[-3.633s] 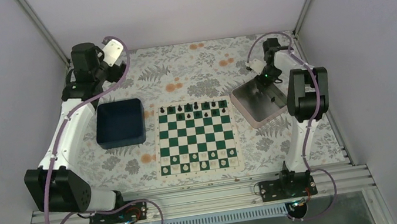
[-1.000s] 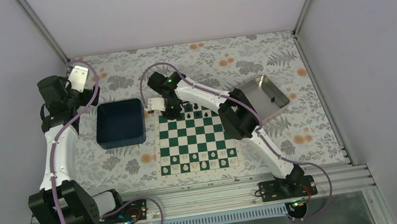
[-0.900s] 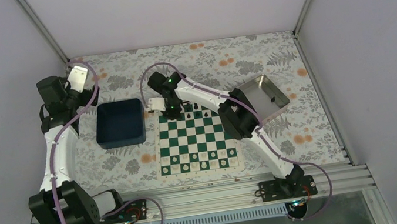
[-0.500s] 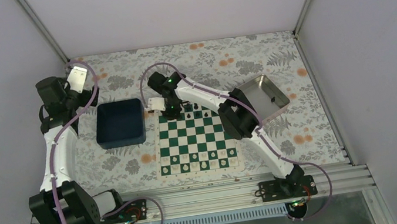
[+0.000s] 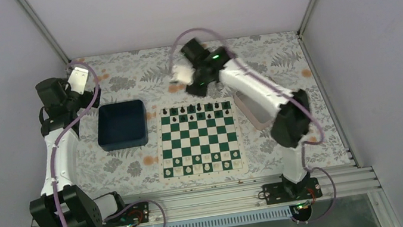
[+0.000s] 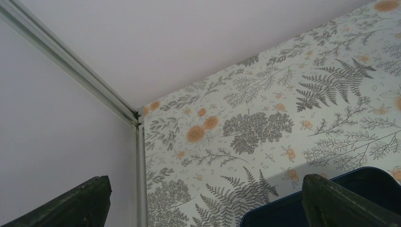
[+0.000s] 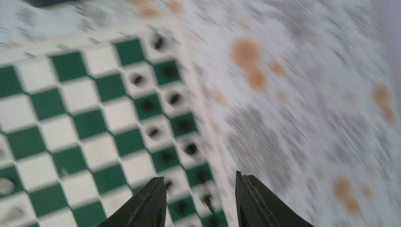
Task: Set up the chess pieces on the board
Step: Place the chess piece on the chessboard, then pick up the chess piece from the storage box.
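The board [image 5: 199,141] of green and white squares lies mid-table. Black chess pieces [image 5: 198,109] stand in its two far rows, and cream pieces [image 5: 201,163] fill the near rows. My right gripper [image 5: 196,87] hovers just beyond the board's far edge. In the blurred right wrist view, that gripper [image 7: 201,201] is open and empty above the black pieces [image 7: 175,99] and the board [image 7: 71,99]. My left gripper [image 5: 91,96] is at the far left, beyond the bin. Its wrist view shows the gripper [image 6: 203,208] wide open, holding nothing.
A dark blue bin [image 5: 122,125] sits left of the board; its corner [image 6: 283,213] shows between the left fingers. The silver tray [image 5: 252,119] right of the board is mostly hidden under the right arm. Enclosure walls and a corner post [image 6: 137,142] bound the floral tabletop.
My right gripper opened and moved up and back from the board's far-left corner to beyond the far edge. The right forearm now covers the tray. The left arm moved left and down.
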`<state>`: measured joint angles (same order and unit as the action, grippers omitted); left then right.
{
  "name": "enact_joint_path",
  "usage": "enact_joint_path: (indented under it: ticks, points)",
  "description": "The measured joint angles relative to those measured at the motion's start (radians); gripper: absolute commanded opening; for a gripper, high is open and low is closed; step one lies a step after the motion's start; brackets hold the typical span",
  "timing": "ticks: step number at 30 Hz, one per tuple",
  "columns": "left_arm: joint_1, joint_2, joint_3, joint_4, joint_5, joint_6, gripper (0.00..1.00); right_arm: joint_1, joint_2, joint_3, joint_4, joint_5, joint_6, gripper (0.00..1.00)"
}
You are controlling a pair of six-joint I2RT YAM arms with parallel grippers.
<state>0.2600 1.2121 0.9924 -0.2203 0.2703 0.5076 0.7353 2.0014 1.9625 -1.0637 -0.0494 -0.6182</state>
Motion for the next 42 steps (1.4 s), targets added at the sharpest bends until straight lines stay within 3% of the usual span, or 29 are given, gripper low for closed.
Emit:
enact_joint_path:
  ticks: [5, 8, 12, 19, 42]
  points:
    - [0.0, -0.008, 0.0, 0.002, 0.012, -0.006, 1.0, -0.319, -0.243, -0.221, 0.05, 0.021, -0.015, 0.45]
    - [0.0, -0.007, 0.0, 0.002, 0.013, -0.02, 1.0, -0.521, -0.306, -0.361, 0.068, 0.051, -0.039, 0.45]
    - [0.0, 0.003, 0.009, 0.002, 0.017, -0.034, 1.0, -0.674, -0.338, -0.539, 0.077, 0.066, -0.075, 0.44]
    - [0.0, 0.018, 0.029, 0.002, 0.027, -0.058, 1.0, -0.746, -0.343, -0.7, 0.124, 0.074, -0.101, 0.42]
    - [0.0, 0.018, 0.032, 0.001, 0.027, -0.063, 1.0, -0.791, -0.16, -0.705, 0.274, 0.168, -0.112, 0.41]
